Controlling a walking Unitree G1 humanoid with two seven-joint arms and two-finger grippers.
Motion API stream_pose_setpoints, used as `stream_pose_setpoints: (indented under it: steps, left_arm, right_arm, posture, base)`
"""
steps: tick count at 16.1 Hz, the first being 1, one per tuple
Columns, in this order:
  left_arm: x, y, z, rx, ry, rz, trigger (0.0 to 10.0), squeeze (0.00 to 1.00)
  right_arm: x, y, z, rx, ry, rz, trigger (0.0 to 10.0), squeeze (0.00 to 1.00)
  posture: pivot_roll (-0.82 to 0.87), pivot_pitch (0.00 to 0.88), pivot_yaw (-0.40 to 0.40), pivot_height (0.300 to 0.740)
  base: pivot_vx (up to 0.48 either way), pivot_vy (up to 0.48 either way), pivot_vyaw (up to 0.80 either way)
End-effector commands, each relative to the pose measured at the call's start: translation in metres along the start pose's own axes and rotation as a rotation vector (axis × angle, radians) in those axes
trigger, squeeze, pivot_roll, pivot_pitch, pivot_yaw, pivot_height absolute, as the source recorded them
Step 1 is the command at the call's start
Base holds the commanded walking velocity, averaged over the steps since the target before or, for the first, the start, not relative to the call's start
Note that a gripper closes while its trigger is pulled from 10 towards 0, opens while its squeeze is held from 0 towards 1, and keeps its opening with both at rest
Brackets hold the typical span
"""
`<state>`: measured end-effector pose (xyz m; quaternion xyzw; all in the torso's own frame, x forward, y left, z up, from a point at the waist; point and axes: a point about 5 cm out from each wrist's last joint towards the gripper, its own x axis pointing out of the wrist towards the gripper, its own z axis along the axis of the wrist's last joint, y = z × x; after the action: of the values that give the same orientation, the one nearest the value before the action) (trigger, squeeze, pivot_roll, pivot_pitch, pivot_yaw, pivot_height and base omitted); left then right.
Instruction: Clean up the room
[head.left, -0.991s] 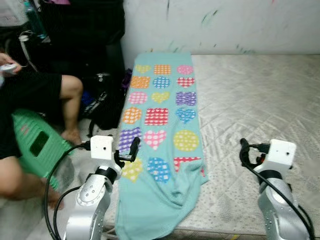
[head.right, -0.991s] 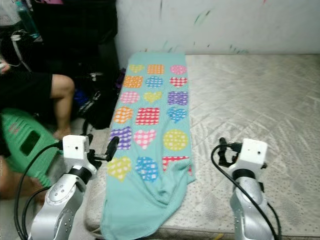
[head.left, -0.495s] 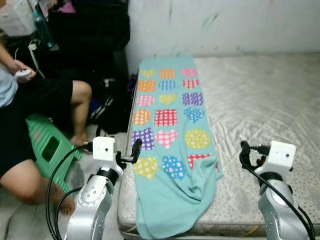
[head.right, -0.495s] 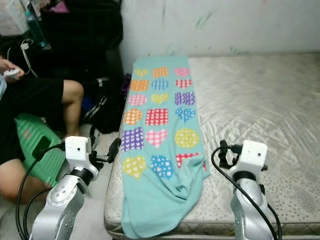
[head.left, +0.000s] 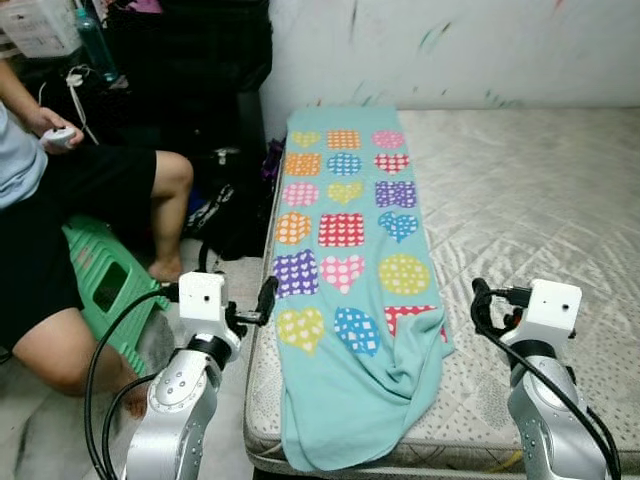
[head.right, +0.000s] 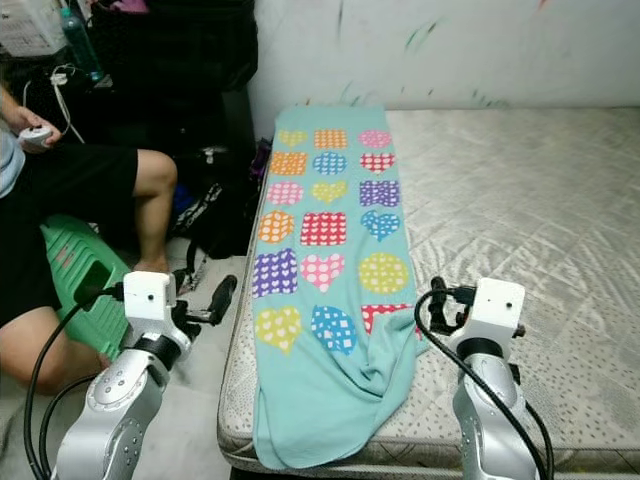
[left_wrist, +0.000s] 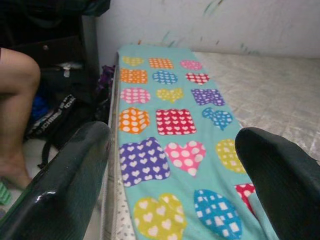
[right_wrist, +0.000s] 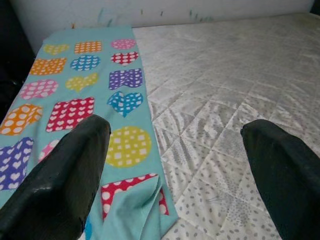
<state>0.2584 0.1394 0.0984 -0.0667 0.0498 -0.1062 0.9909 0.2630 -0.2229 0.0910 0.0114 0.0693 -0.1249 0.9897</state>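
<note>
One blanket: teal fleece w/ coloured hearts, circles and squares. Laid lengthwise along the left side of the mattress, far end near the wall, near end rumpled and hanging over the front edge.

Handling (est.):
- Soft, limp, light; will drape and sag, no stiffness.
- Prob. not slippery or fragile; may drag on the quilted mattress cover.
- Best hold: a corner or hem at the bunched near end, where folds stand up off the bed. Flat middle gives little to pinch.
- Two-arm job likely, one corner per gripper, if it's to be folded.

Grippers:
- Left gripper: fingers spread wide per the left wrist view, nothing held. Sits at the mattress's left edge, just beside the blanket's left hem, about level w/ the purple heart patch. Not touching cloth as far as can be told.
- Right gripper: fingers wide apart per the right wrist view, empty. Over bare mattress, just off the blanket's right hem near the red dotted patch. Apart from cloth.
- Blanket lies between the two grippers, mostly ahead of them.

Also present:
- Person seated left of the bed, w/ a small white object in hand.
- Green stool beside them.
- Dark bags on the floor by the bed.
</note>
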Motion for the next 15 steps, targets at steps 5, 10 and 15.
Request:
stream_pose_setpoints:
  steps: [5,10,15]
  left_arm:
    - [-0.002,0.0,0.003,0.008,-0.009,0.003,10.0,0.0]
    - [-0.002,0.001,0.003,0.029,-0.01,0.005,10.0,0.0]
    - [-0.004,0.026,0.007,0.103,-0.029,0.136,10.0,0.0]
  right_arm:
    - [0.001,-0.002,0.0,0.002,0.007,-0.021,10.0,0.0]
    - [0.003,-0.001,0.001,0.021,-0.006,-0.021,10.0,0.0]
    - [0.002,0.016,0.004,0.065,-0.033,0.076,10.0,0.0]
  posture:
    - [-0.14,0.0,0.054,0.74]
    - [-0.13,0.0,0.053,0.74]
    - [-0.12,0.0,0.081,0.74]
  base:
    - [0.0,0.0,-0.78]
    - [0.0,0.0,-0.8]
    - [0.0,0.0,0.0]
